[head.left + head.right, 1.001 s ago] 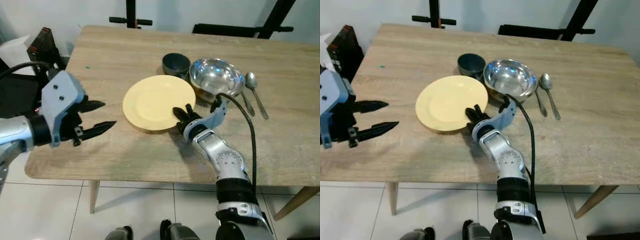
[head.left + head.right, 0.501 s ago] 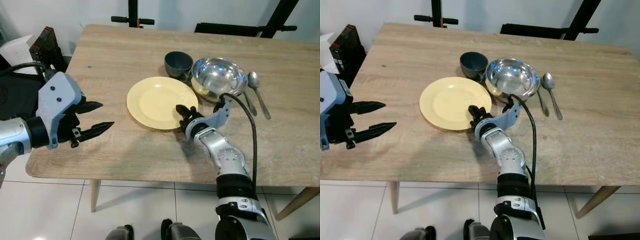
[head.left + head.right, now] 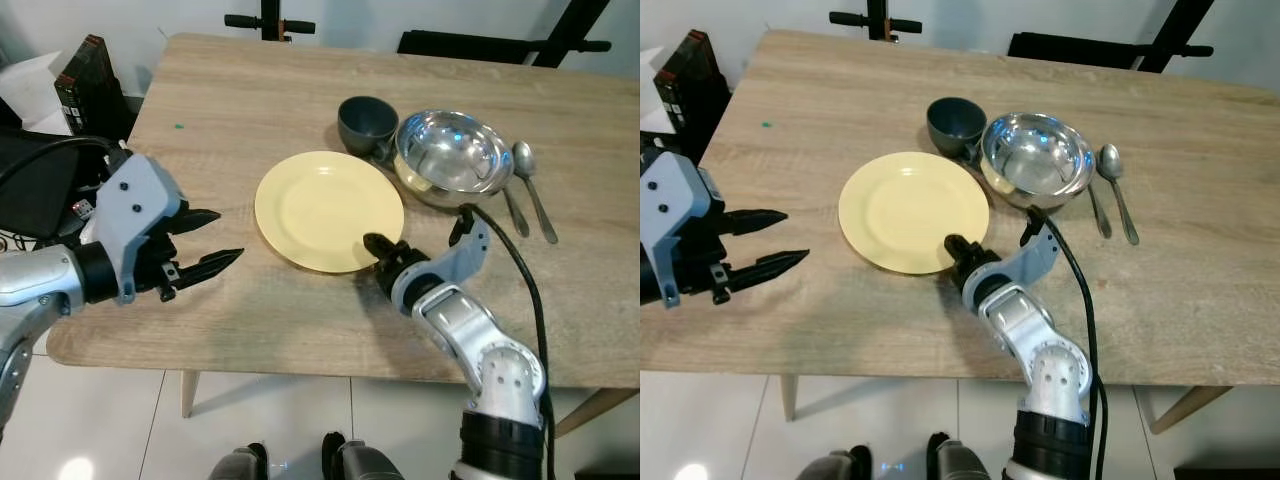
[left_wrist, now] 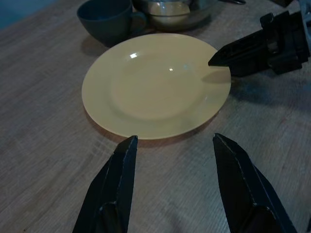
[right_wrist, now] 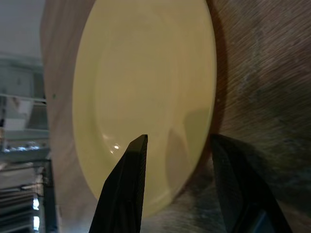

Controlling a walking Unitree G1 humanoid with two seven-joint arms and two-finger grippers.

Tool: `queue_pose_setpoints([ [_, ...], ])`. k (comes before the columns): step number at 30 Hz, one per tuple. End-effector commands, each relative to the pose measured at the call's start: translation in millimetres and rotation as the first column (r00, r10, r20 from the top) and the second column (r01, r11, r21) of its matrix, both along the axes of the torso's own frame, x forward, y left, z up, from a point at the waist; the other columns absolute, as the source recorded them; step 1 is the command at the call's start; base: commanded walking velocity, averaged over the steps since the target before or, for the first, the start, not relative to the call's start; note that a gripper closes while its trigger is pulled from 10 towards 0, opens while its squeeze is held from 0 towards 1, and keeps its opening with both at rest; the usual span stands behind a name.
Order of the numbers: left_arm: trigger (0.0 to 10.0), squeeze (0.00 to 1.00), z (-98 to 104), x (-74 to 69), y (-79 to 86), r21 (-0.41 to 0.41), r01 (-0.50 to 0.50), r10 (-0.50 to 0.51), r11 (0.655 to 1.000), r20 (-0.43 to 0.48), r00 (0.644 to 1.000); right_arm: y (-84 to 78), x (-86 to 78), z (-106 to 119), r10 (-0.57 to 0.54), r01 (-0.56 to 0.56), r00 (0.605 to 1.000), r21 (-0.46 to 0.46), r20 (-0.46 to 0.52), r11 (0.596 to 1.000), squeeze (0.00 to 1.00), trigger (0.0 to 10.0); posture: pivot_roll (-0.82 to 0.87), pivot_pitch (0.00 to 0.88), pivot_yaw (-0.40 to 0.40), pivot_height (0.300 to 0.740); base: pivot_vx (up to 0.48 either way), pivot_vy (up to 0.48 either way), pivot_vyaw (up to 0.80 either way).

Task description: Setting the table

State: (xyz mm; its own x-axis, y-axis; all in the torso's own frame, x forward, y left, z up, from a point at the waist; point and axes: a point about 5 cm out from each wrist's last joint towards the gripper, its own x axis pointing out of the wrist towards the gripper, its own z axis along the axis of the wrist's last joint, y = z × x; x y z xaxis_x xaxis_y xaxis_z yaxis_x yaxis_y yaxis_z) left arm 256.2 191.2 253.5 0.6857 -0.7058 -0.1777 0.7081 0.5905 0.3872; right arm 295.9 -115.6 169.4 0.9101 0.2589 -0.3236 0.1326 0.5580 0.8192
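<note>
Wooden table (image 3: 250,90), yellow plate (image 3: 325,205) rim at spread right claw (image 3: 380,248), left claw (image 3: 215,240) spread, apart.

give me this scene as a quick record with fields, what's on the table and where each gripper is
surface: wooden table
plate: yellow plate, flat, empty
cup: dark cup, just behind the plate
bowl: metal bowl, beside the cup
spoons: two spoons, right of the bowl
right gripper: open, at the plate's near right rim
left gripper: open, left of the plate, apart from it
</note>
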Motion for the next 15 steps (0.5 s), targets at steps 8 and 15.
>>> queue_pose_setpoints([
  [8, 10.0, 0.00, -4, 3.7, -7.6, -0.046, -0.014, 0.015, 0.999, 0.010, 1.000, -23.5, -0.5, 14, 0.015, 0.055, 0.973, -0.294, 0.230, 0.954, 0.00, 10.0, -0.04, 0.132, -0.012, 0.740, 0.000, 0.000, 0.00],
  [15, 10.0, 0.00, -6, 4.4, -9.8, -0.098, -0.042, 0.043, 0.994, 0.007, 0.999, -26.4, -3.6, 34, 0.055, 0.177, 0.891, -0.456, 0.451, 0.872, 0.00, 10.0, -0.04, 0.120, -0.005, 0.740, 0.000, 0.000, 0.00],
])
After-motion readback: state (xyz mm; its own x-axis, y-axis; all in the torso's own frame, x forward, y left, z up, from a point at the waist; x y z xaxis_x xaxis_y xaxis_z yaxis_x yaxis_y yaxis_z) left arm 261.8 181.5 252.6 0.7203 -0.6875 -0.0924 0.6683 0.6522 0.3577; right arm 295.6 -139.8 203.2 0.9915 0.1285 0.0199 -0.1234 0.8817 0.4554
